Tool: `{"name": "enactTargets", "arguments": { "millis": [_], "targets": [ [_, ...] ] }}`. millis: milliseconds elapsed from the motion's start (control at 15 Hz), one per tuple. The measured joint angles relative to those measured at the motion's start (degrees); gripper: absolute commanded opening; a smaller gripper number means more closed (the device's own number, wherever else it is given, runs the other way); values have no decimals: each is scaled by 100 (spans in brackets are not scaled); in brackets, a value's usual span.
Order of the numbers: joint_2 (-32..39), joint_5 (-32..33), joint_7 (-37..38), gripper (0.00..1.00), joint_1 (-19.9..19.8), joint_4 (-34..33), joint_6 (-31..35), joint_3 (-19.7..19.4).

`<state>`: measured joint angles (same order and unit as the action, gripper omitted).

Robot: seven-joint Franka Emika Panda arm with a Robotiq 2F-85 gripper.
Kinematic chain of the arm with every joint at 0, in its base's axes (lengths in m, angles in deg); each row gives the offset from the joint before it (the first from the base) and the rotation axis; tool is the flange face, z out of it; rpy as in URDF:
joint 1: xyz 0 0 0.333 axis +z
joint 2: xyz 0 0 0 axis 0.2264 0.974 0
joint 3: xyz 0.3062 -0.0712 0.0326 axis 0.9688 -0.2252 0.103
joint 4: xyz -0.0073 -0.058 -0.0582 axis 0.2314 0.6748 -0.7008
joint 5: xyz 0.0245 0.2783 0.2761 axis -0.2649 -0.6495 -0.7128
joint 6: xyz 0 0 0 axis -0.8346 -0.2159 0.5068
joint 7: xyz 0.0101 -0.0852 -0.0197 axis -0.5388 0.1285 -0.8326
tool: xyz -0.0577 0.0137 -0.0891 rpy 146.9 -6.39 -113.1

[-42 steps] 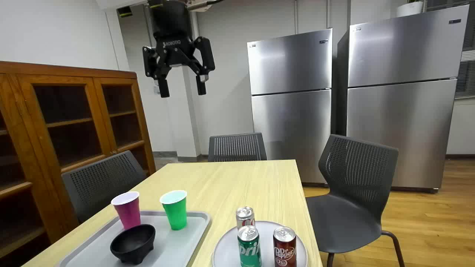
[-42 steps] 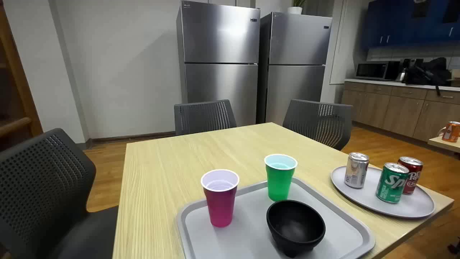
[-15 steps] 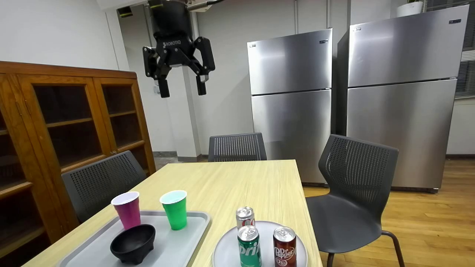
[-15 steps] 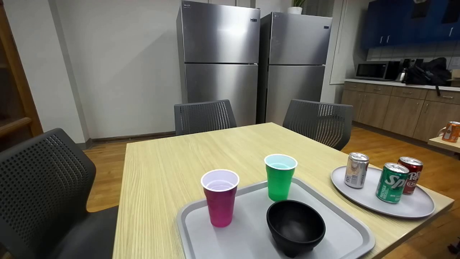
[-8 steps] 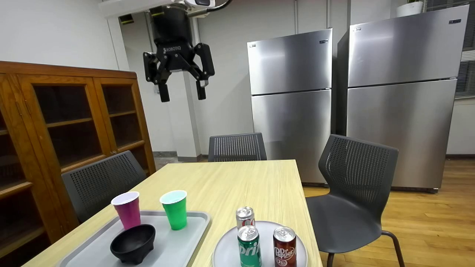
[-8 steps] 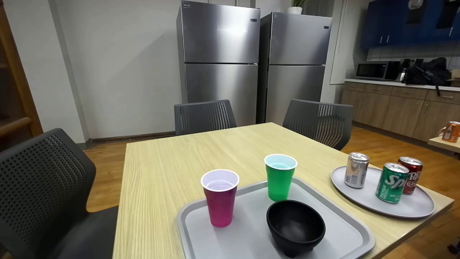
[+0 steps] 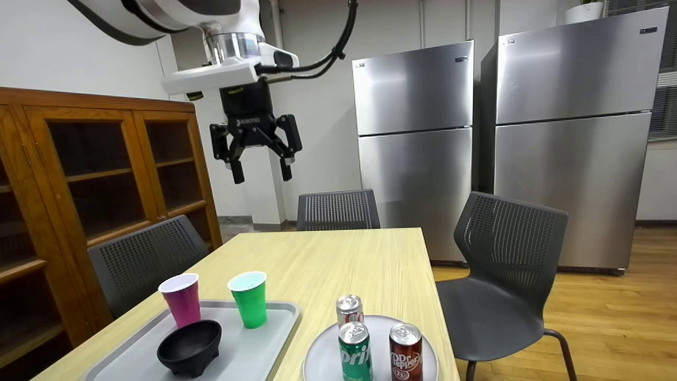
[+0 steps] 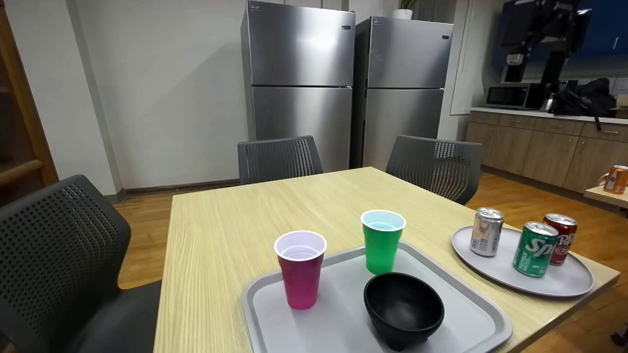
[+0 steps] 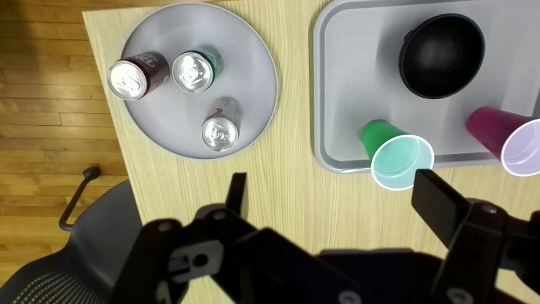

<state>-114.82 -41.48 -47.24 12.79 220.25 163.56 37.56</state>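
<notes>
Hand spread wide above table, cups and bowl on tray, cans on plate.

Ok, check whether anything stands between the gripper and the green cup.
Nothing visible does: the gripper hangs open above the table, and the green cup stands upright on the tray. The purple cup and black bowl stand near it, not over it.

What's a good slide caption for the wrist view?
Open gripper above table: three soda cans on a round plate; green cup, magenta cup and black bowl on a tray.
</notes>
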Motion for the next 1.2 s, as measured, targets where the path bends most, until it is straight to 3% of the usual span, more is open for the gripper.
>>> {"name": "enactTargets", "arguments": {
  "millis": [733, 1200],
  "targets": [
    [1298, -81, 66, 100, 268, 334, 1713, 450],
    [2131, -41, 357, 100, 295, 339, 2279, 805]
  ]
}}
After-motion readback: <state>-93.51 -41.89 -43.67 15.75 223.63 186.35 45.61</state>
